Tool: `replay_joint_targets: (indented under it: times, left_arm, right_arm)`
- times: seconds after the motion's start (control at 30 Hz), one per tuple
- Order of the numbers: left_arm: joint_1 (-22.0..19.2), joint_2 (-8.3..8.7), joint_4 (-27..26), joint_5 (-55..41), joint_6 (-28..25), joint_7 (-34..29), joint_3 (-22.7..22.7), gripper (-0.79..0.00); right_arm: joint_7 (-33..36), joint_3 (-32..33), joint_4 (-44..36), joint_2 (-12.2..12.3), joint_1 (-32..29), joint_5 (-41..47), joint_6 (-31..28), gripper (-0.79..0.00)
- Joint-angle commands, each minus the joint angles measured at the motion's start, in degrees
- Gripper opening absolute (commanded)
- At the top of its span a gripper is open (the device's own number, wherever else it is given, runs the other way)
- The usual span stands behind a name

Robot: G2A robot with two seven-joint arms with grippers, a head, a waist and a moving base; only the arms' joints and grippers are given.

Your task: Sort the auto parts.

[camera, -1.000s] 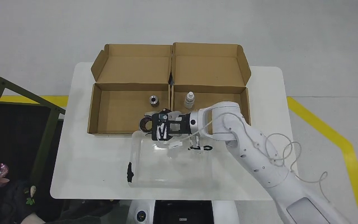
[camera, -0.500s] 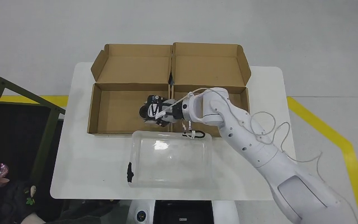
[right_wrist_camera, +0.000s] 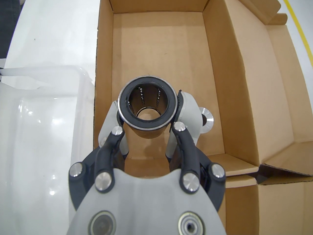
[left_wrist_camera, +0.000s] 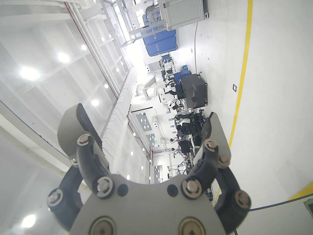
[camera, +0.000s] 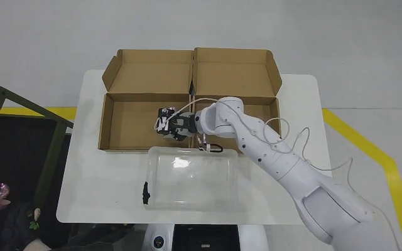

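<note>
Linear bearing (right_wrist_camera: 147, 106): a short metal cylinder with a black end ring and rows of balls visible inside the bore. It was clamped between the fingers of the right hand (right_wrist_camera: 149, 105), bore facing the wrist camera, and held above the floor of the left cardboard box (camera: 125, 125). A small silver flanged part (right_wrist_camera: 207, 121) lay on that box's floor, just beside the hand. The right cardboard box (camera: 264, 110) stood touching the left one, and both lids were folded back. A clear plastic tub (camera: 188, 182) sat on the bench (camera: 81, 163) just in front of the boxes.
</note>
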Motion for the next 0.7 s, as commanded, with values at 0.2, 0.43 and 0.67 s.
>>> replay_joint_targets:
  times: [0.2,0.43,0.67]
  left_arm:
    - [0.0,0.0,0.0,0.0,0.0,0.0,0.0,0.0]
    - [0.0,0.0,0.0,0.0,0.0,0.0,0.0,0.0]
    - [0.0,0.0,0.0,0.0,0.0,0.0,0.0,0.0]
  right_arm:
    - [0.9,-1.8,4.5,-1.8,1.4,0.2,1.1,-0.785]
    - [2.8,-2.1,6.4,-2.6,2.0,-0.3,2.0,-0.748]
    - [4.4,-1.6,7.0,-2.9,1.9,-0.7,2.4,-0.526]
